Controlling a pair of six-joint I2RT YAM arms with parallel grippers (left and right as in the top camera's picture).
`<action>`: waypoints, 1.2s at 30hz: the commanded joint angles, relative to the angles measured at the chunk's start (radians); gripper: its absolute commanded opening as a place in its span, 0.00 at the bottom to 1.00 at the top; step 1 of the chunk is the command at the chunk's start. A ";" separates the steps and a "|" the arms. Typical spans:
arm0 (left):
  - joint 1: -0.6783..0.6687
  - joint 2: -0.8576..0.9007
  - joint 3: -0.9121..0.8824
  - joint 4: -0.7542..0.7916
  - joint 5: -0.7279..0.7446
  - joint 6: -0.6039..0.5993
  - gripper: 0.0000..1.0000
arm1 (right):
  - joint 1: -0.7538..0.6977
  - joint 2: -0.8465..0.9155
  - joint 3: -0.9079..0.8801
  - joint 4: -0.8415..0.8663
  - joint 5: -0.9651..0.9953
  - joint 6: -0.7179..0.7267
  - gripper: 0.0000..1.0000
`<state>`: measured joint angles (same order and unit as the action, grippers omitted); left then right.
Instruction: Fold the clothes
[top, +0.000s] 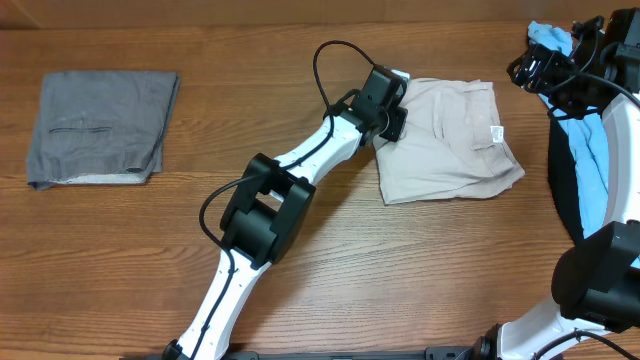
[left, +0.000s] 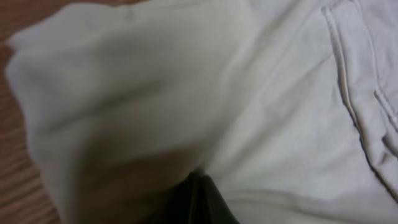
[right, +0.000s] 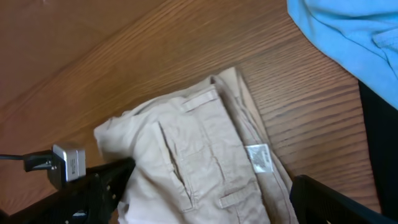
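Note:
The clothes, pale beige shorts (top: 450, 145), lie folded on the wooden table right of centre, with a small white tag (top: 495, 133) near their right edge. My left gripper (top: 392, 118) is at their upper left corner, shut on the fabric. In the left wrist view the cloth (left: 280, 112) bunches up around the closed dark fingertips (left: 198, 183). My right gripper (top: 530, 68) hangs open at the far right, off the shorts. From the right wrist the shorts (right: 205, 155) and the tag (right: 259, 157) show below, with the corner lifted at the left.
A folded grey garment (top: 100, 125) lies at the far left of the table. A light blue cloth (top: 590, 160) sits at the right edge under my right arm, and also shows as the blue cloth (right: 348, 31) in the right wrist view. Bare wood (top: 300, 300) fills the front.

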<state>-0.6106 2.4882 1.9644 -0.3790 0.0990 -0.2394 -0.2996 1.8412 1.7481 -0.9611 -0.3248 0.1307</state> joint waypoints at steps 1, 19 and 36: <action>0.031 0.015 -0.044 -0.177 -0.066 -0.066 0.04 | 0.002 0.001 0.005 0.005 0.010 -0.001 1.00; 0.143 -0.372 -0.044 -0.446 0.097 -0.194 0.05 | 0.002 0.001 0.005 0.005 0.010 -0.001 1.00; 0.124 -0.388 -0.045 -0.292 0.114 0.328 0.25 | 0.003 0.001 0.005 -0.051 -0.216 0.221 1.00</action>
<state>-0.4904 2.0338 1.9358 -0.6807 0.1986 0.0193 -0.3000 1.8412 1.7481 -0.9863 -0.3943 0.2073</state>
